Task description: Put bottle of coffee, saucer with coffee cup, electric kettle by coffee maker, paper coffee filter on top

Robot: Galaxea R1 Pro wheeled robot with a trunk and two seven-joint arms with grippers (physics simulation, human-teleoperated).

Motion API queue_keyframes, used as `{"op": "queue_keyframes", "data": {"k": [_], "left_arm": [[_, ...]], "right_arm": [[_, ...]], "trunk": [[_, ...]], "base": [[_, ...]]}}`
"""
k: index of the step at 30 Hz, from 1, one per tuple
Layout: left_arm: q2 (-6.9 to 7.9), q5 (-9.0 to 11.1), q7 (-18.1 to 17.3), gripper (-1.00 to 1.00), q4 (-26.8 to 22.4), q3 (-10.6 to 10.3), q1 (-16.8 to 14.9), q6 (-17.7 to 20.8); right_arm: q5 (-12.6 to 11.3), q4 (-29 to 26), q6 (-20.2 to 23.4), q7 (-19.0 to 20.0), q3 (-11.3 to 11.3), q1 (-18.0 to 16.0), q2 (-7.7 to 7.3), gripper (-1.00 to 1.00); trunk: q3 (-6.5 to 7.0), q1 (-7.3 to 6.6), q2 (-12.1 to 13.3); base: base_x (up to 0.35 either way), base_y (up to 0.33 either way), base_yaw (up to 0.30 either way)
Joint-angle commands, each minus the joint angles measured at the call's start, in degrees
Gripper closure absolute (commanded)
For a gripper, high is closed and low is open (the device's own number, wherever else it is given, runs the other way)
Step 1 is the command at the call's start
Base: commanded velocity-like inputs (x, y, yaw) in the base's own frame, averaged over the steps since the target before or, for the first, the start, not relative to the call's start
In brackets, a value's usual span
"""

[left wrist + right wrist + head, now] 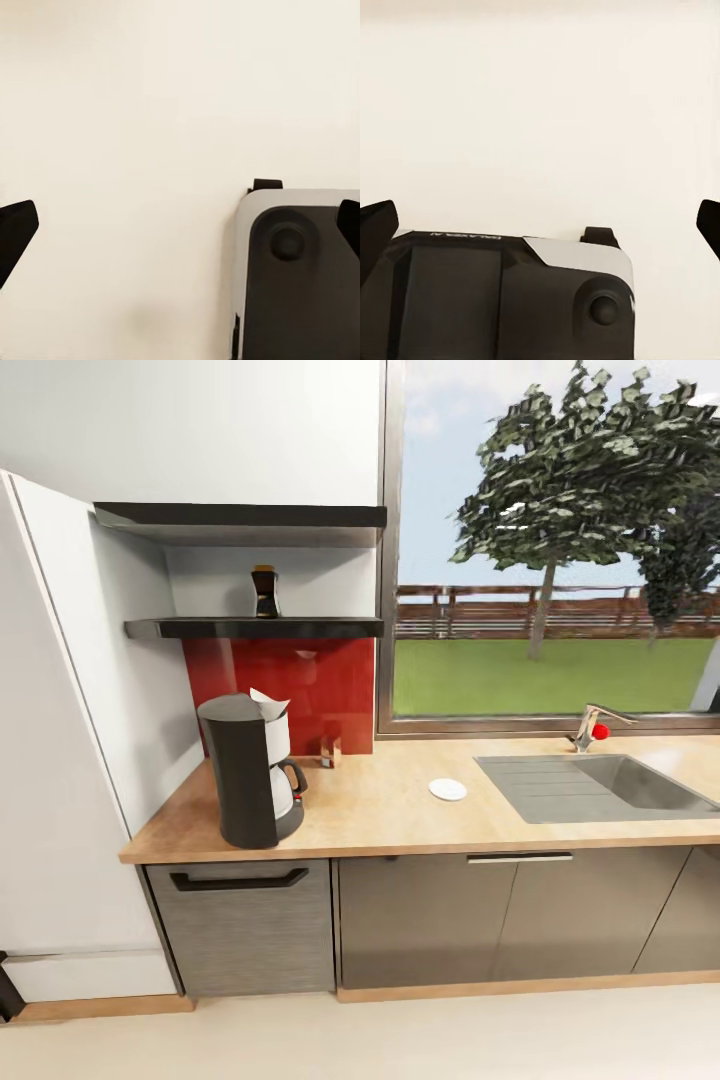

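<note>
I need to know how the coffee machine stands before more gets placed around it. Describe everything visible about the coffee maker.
The coffee maker stands upright at the left end of the kitchen countertop, near the front edge, below the shelf. It has a tall black body with a rounded lid, a white upper tank and a pale carafe with a black handle facing right; a small red switch sits low down. A white paper coffee filter pokes up from its top.

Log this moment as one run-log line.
coffee maker: on countertop, filter on top | bottle of coffee: on shelf | saucer: bare | jaws: open
</note>
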Motion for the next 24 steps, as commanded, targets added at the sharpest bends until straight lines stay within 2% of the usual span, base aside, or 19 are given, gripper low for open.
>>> {"op": "queue_keyframes", "data": {"k": [1, 10, 17, 18, 24], "left_arm": [[0.15, -0.1, 0.2, -1.0, -0.1, -0.1, -0.2, -0.3], [1.53, 0.0, 0.2, -1.0, -2.8, -0.1, -3.0, -1.0], [1.61, 0.0, 0.1, -1.0, -5.1, -0.2, -5.3, -1.2], [1.49, 0.0, 0.1, -1.0, -25.5, -0.2, -6.1, -1.3], [1.04, 0.1, 0.1, -1.0, -33.1, -0.2, -6.5, -4.3]], "right_arm": [[-0.5, 0.0, -0.1, -0.2, 0.5, 0.0, 0.01, -1.0], [-0.4, 0.1, -0.1, -0.2, 0.5, 0.0, -0.05, -1.0], [-0.4, 0.2, -0.1, -0.2, 0.5, 0.0, -0.05, -1.0], [-0.4, 0.2, -0.1, -0.2, 0.5, 0.0, -0.05, -1.0], [-0.4, 0.2, -0.1, -0.2, 0.5, 0.0, -0.09, -1.0]], "trunk": [[-0.02, 0.02, 0.0], [-0.02, 0.02, 0.0], [-0.02, 0.02, 0.0], [-0.02, 0.02, 0.0], [-0.02, 0.02, 0.0]], "base": [[0.0, 0.0, 0.0], [0.0, 0.0, 0.0], [0.0, 0.0, 0.0], [0.0, 0.0, 0.0], [0.0, 0.0, 0.0]]}}
